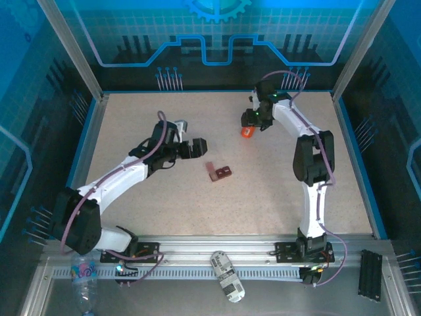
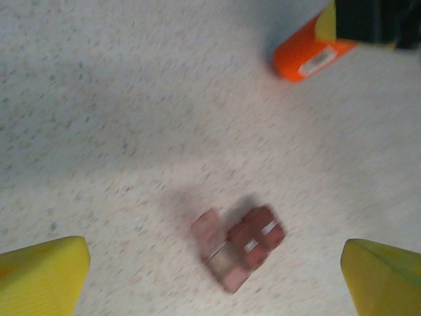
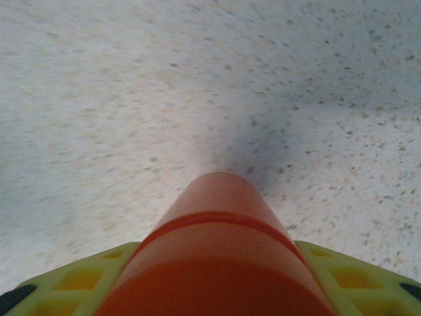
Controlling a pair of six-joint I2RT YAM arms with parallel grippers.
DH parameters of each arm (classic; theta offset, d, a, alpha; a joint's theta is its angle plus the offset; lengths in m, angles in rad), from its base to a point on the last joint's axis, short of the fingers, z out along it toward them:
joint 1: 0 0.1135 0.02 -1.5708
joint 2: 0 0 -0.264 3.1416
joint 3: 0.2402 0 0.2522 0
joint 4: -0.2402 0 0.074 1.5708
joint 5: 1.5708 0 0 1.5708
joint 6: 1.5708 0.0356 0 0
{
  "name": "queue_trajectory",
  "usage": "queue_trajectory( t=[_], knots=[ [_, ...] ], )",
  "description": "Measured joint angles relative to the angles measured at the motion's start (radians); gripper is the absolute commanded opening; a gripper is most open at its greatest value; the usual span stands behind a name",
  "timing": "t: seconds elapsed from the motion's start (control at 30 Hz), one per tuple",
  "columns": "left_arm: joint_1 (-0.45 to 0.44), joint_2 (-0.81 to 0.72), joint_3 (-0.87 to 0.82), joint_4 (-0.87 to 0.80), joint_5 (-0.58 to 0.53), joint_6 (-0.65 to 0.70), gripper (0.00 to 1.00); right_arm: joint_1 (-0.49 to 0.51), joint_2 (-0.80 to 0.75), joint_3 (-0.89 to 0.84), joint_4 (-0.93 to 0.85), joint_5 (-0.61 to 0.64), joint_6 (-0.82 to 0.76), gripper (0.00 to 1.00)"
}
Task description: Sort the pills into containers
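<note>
The containers, a small dark red-brown tray point(image 1: 219, 172) with little square compartments, lie flat near the table's middle; the same tray point(image 2: 240, 245) looks blurred in the left wrist view. My left gripper point(image 1: 197, 146) hovers just left of it, and the yellow fingertips point(image 2: 39, 276) stand wide open. An orange bottle point(image 1: 247, 131) is held up off the table further back. My right gripper point(image 1: 253, 122) has lifted it. In the right wrist view the orange bottle point(image 3: 220, 257) sits between the yellow fingers point(image 3: 79, 280), pressed on both sides. The pills are out of view.
A white labelled bottle point(image 1: 227, 276) lies on the near rail between the arm bases. A clear plastic bottle point(image 1: 84, 283) sits at the near left, a black strip point(image 1: 370, 275) at the near right. Blue walls enclose the speckled table point(image 1: 164, 210).
</note>
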Motion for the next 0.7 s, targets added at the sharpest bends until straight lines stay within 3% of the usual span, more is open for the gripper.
queue_trajectory(
  t=[0.17, 0.3, 0.53, 0.7],
  knots=[
    [0.046, 0.031, 0.0, 0.136, 0.147, -0.125, 0.99, 0.0, -0.197, -0.124, 0.08, -0.138, 0.046, 0.29],
    [0.046, 0.053, 0.001, 0.173, 0.216, -0.12, 0.99, 0.0, -0.299, -0.208, 0.144, -0.245, 0.086, 0.29],
    [0.041, 0.069, 0.008, 0.158, 0.253, 0.224, 0.99, 0.0, -0.312, -0.228, 0.143, -0.358, 0.083, 0.29],
    [0.023, 0.072, -0.011, 0.253, 0.296, 0.474, 0.97, -0.001, -0.28, -0.184, 0.087, -0.492, 0.029, 0.3]
  ],
)
